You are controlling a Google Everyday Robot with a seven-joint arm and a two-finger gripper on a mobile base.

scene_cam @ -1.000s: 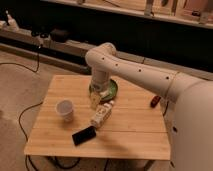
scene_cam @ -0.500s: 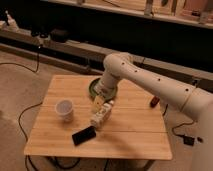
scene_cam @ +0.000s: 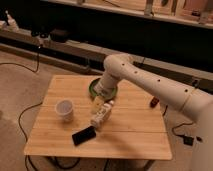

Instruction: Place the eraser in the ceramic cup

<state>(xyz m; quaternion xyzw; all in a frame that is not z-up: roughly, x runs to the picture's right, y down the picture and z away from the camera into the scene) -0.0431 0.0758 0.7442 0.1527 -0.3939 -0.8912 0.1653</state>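
The white ceramic cup (scene_cam: 64,109) stands upright on the left part of the wooden table (scene_cam: 135,135). The eraser (scene_cam: 83,135), a flat black block, lies near the table's front edge, to the right of the cup and in front of it. My gripper (scene_cam: 99,103) hangs at the end of the white arm (scene_cam: 150,82) over the table's middle. It is right of the cup and behind the eraser, apart from both. It sits well above a white bottle.
A white bottle (scene_cam: 101,115) lies on its side at the table's middle, between the gripper and the eraser. A green plate (scene_cam: 93,86) sits behind it under the arm. A small red object (scene_cam: 155,103) is at the table's right edge. Cables lie on the floor at the left.
The arm's upper part has swung back to the right. The gripper has stayed over the table's middle near the bottle. The cup, eraser and bottle have not moved.
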